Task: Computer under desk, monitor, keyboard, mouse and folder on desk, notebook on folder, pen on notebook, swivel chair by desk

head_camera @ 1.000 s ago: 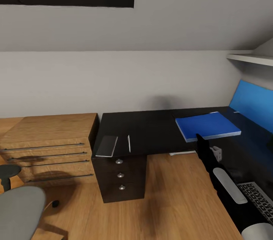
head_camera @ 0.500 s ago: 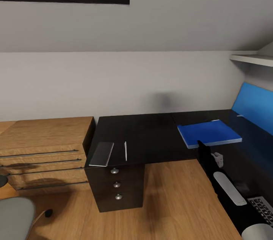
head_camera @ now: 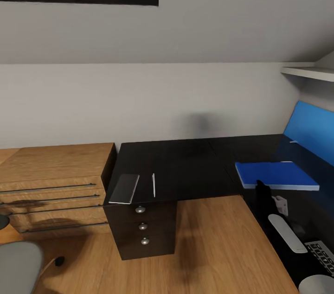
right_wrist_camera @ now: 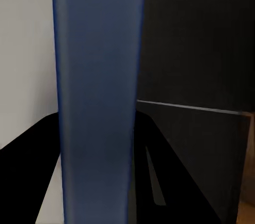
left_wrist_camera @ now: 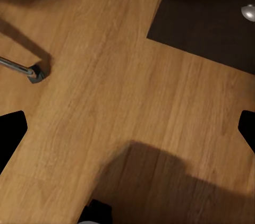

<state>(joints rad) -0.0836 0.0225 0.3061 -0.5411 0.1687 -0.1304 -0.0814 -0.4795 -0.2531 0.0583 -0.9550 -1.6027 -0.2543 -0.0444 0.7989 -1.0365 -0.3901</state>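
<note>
I have the folder [head_camera: 277, 175] pinched in my right end effector [head_camera: 262, 186], the two fingers closed on its near edge; in the right wrist view the blue cover [right_wrist_camera: 98, 96] runs straight up between my dark fingers. The folder hangs flat, low over the right-hand part of the dark worktop [head_camera: 185, 164], and I cannot tell whether it touches the surface yet. My left end effector [left_wrist_camera: 127, 128] holds nothing: its fingertips stand wide apart at the sides of the left wrist view, with bare wood floor [left_wrist_camera: 106, 91] between them.

As I judge it, the task is midway. The folder is off the swivel chair [head_camera: 18, 266], whose grey seat sits low at the left, well apart from the worktop, so the chair is yet to be brought alongside. The notebook [head_camera: 124, 188] and the pen [head_camera: 153, 184] lie side by side at the worktop's front left corner, above the drawers [head_camera: 143, 225], so both are yet to be stacked. The keyboard [head_camera: 321, 257] lies at the worktop's right front edge, past my arm. I take the blue panel [head_camera: 311, 129] at the far right for the monitor. Mouse and computer I cannot make out.
</note>
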